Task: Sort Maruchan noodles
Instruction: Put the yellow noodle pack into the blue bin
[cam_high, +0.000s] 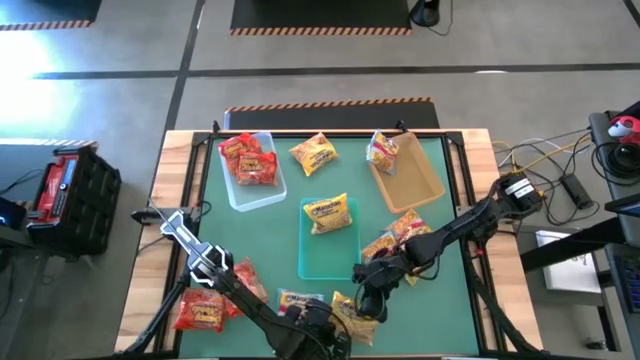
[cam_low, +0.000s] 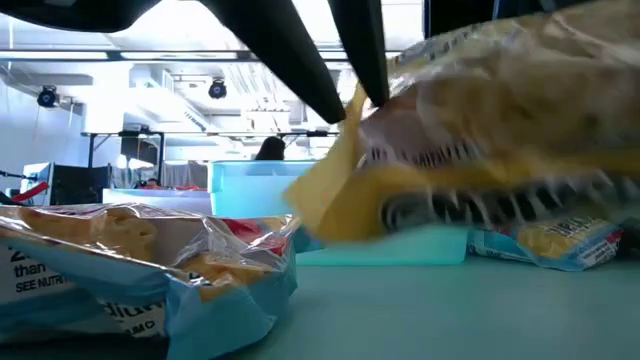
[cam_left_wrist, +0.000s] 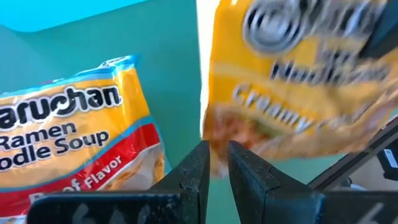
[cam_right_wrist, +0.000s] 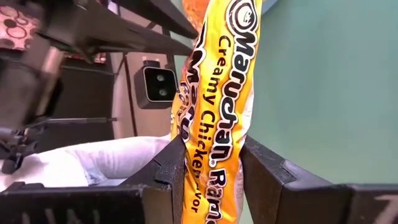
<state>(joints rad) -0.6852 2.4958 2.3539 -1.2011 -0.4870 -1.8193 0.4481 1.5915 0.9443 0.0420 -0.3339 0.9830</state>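
you're partway: red packets (cam_high: 248, 160) fill the clear bin (cam_high: 262, 197), one yellow (cam_high: 330, 214) lies in the teal bin (cam_high: 322, 260), one in the tan bin (cam_high: 415, 180). several lie loose. left gripper (cam_left_wrist: 214, 163) is nearly pressed together, empty. right gripper (cam_right_wrist: 211, 163) pinches a crinkly yellow creamy chicken packet (cam_right_wrist: 217, 93) above the front edge.

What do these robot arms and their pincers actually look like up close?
Both arms are dark, nearly black, built of slim straight segments joined at bulkier rounded joints. The right arm carries a small pale label near its base. Each ends in two flat, blocky black fingers: both grippers have matching, angular ones with bevelled edges.
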